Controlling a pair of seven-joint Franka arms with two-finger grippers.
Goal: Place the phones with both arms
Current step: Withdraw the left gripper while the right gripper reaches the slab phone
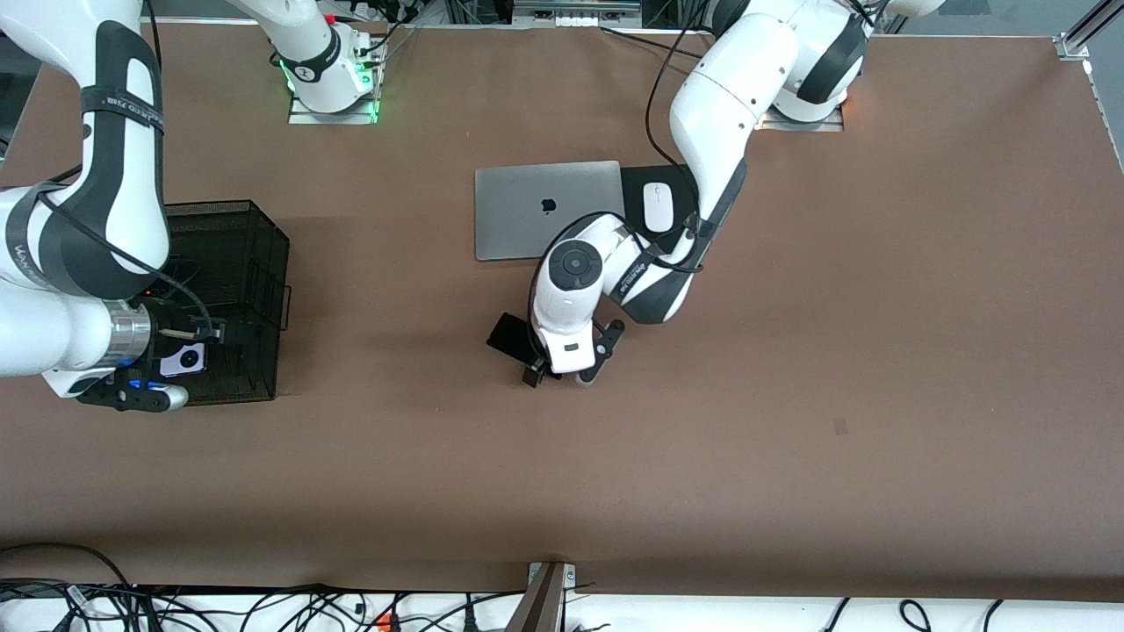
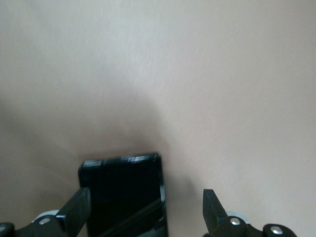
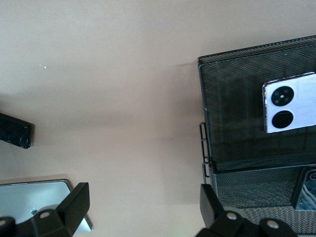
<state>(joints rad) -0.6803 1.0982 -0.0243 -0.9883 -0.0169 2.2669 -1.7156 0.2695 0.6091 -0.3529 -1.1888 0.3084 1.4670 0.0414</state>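
The left end effector [image 1: 562, 373] hangs low over the black phone [image 2: 126, 195] lying on the desk [image 1: 790, 395] nearer the front camera than the laptop [image 1: 546, 209], fingers spread, one finger beside the phone's edge. The right end effector [image 3: 143, 207], also spread and empty, hovers by the mesh basket [image 1: 246, 290], where the white phone [image 3: 291, 101] lies. The phone looks stiff, smooth and probably slippery; pinching its long side edges seems safest.

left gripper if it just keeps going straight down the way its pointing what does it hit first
Most likely the black phone on the table: it lies between the open fingers of the left gripper, close to one finger. Remaining height is unclear.
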